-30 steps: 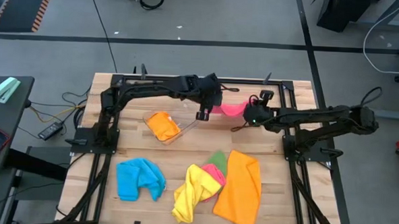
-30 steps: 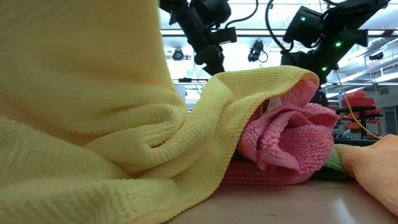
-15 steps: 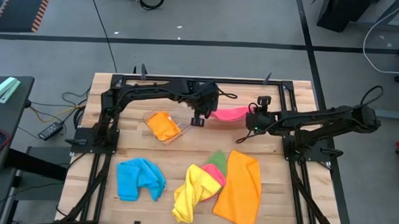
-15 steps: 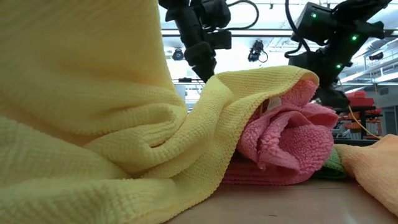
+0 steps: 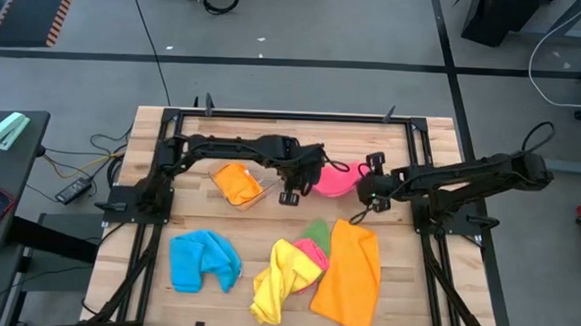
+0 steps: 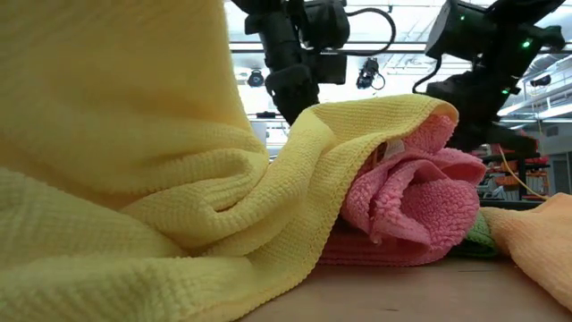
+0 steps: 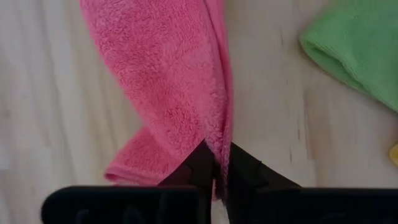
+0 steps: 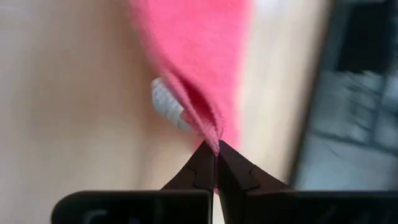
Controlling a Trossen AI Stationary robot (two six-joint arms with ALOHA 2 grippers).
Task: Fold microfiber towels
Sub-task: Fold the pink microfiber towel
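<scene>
A pink towel (image 5: 334,178) hangs between my two grippers above the table's far middle. My left gripper (image 5: 305,180) is shut on its left end, my right gripper (image 5: 361,186) on its right end. On the near half of the table lie a blue towel (image 5: 204,259), a yellow towel (image 5: 283,279), an orange towel (image 5: 349,274), a green one (image 5: 318,231) and another pink one (image 5: 311,249) under them. A folded orange towel (image 5: 236,182) lies in a clear tub (image 5: 264,194). My left gripper pinches an edge of the pink towel (image 7: 219,144) between its two fingers, from above. The towel hangs below the fingers, folded lengthwise, its lower part over the wood. My right gripper pinches a gathered edge of the pink towel (image 8: 213,138) between its two fingers, beside a white label (image 8: 166,101). The towel hangs below the fingers.
The low view is mostly filled by the yellow towel (image 6: 134,179) and the other pink towel (image 6: 402,206) close to the camera. A black frame (image 5: 273,114) runs round the wooden table. The far right of the table is bare wood (image 5: 409,149).
Both grippers have come toward the table's near edge with the pink towel. The towel, stretched flat between them a moment ago, now sags in a loop.
</scene>
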